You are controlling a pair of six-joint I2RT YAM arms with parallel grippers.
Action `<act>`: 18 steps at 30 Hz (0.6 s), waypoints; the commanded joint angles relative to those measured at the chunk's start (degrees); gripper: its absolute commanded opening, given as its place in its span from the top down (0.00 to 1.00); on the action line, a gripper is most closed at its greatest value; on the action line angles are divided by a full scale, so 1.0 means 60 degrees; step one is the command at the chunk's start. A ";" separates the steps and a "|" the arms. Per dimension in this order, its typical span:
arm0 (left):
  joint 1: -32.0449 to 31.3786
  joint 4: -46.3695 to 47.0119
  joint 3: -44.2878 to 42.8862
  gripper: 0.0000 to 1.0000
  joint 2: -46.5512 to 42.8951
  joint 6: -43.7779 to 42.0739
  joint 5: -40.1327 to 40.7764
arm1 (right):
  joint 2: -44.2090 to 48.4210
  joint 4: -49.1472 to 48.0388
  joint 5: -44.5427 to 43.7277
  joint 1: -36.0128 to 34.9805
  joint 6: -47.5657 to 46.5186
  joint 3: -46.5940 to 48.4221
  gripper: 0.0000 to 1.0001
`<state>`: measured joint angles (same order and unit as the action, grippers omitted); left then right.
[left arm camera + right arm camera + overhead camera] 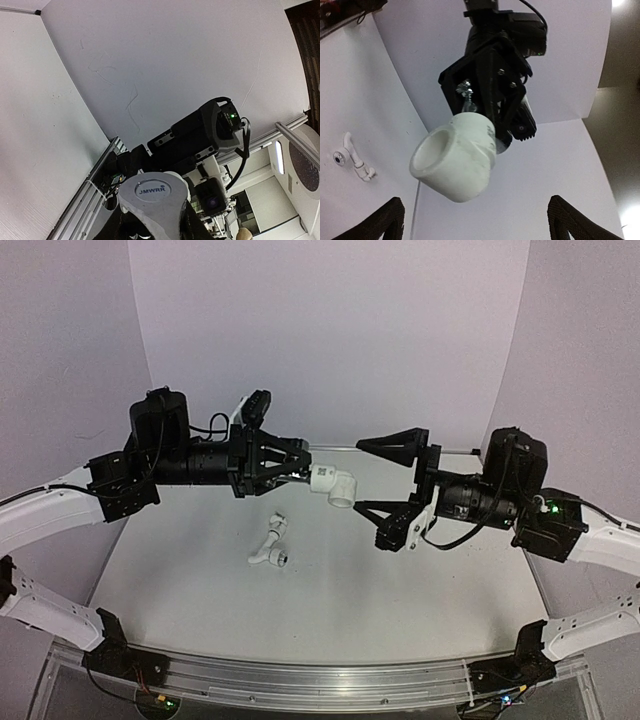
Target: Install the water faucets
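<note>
Plain white backdrop curving up behind a pale counter (pixel 420 590). Not much going on down there, just a white bent pipe piece (pixel 270 546) with a metal-ringed end lying flat near the middle, well apart from both arms.

All the action is up in the air. The left gripper (pixel 300 474) is clenched on the chrome faucet (pixel 466 96), and its broad grey handle shows plainly at the fingers. The white elbow fitting (pixel 334 486) sits on the end of it, sticking out past the fingertips toward the right arm. So the faucet is off the counter, held sideways about mid-scene.

Holding it level like that makes sense to me, since it sticks the elbow out toward the right gripper (pixel 366 476). That one hangs released, jaws spread wide just off the elbow's far end, and as far as the right wrist view shows it isn't touching. My guess is the right arm does the turning and the left one is just a vice. Can't tell how far the threads are seated, because the fingers hide the joint.

Room-wise it's comfy: open air all round the elbow, counter well below, backdrop well behind. The only tight spot is the two grippers nose to nose, so the right one would need to close in straight without knocking the elbow askew.
</note>
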<state>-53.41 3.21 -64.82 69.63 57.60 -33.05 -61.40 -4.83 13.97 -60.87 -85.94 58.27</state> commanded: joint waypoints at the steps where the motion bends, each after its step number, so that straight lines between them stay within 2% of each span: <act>1: 0.0050 0.1030 -0.0594 1.00 -0.0076 0.0513 -0.0362 | 0.0029 -0.1410 0.0018 -0.0111 -0.2479 -0.0306 0.08; 8: 0.0050 0.1215 -0.0470 1.00 -0.0057 0.0483 -0.0158 | -0.0155 -0.1735 0.0387 -0.0395 -0.3413 -0.0577 0.24; 15: 0.0054 0.0749 -0.0642 1.00 0.0132 0.0280 -0.0118 | -0.0534 -0.2036 0.0361 -0.0511 -0.3655 -0.0450 0.36; 18: 0.0050 0.0738 -0.0590 1.00 0.0103 0.0197 -0.0001 | -0.0544 -0.2029 0.0397 -0.0548 -0.3649 -0.0440 0.45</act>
<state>-53.41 4.40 -64.90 70.88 59.99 -33.69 -64.65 -13.90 15.72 -63.68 -106.68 55.05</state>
